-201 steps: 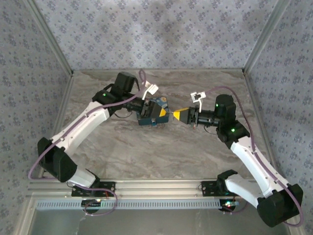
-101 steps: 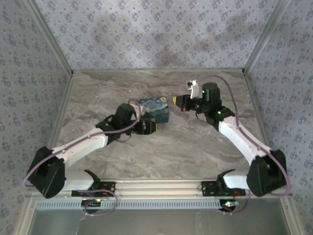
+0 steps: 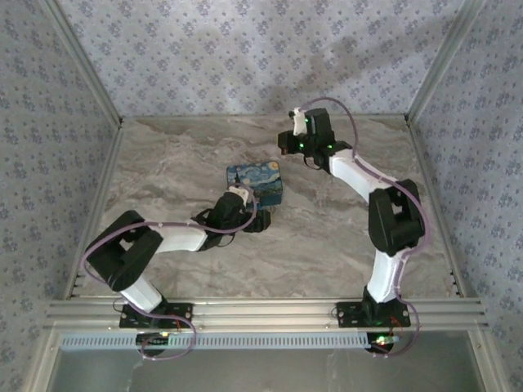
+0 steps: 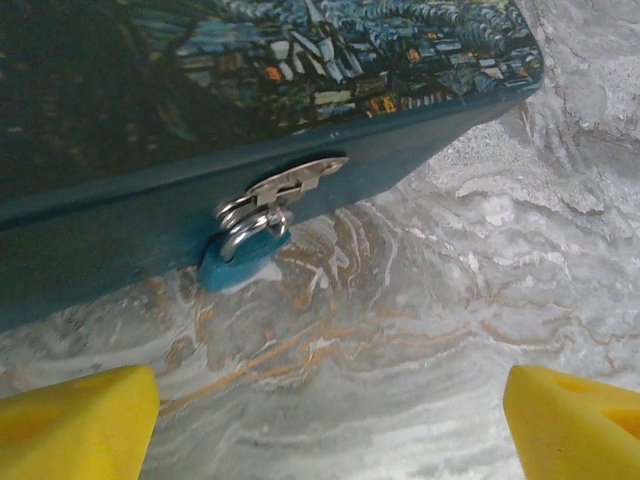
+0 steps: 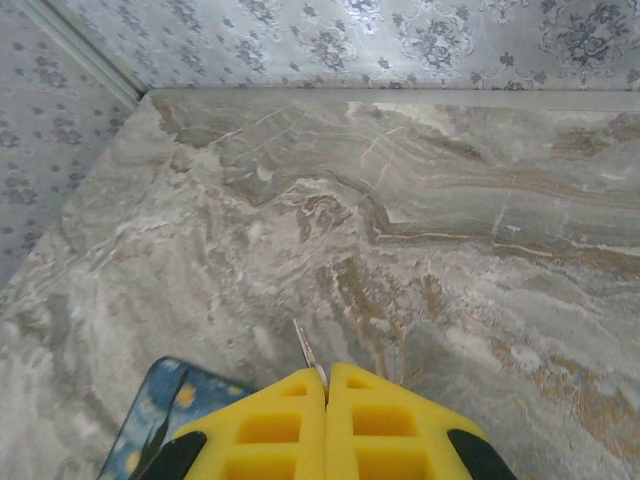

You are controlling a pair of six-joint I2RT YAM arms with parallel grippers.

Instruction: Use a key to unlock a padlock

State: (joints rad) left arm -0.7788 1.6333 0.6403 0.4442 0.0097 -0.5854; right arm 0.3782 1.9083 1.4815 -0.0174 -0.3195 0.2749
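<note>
Left wrist view: the small teal-bodied padlock (image 4: 236,262) hangs by a silvery shackle from the metal hasp (image 4: 290,182) on the front wall of the blue starry-night box (image 4: 120,245). Just ahead of the left tool (image 4: 325,415), it lies apart from the yellow pads, which are spread wide and clear of the box. From above, the box sits mid-surface (image 3: 327,237), with the left tool close against its front side. The right tool (image 3: 283,145), near the papered back wall (image 3: 245,57) and well apart from the box, pinches a thin key (image 5: 308,352).
</note>
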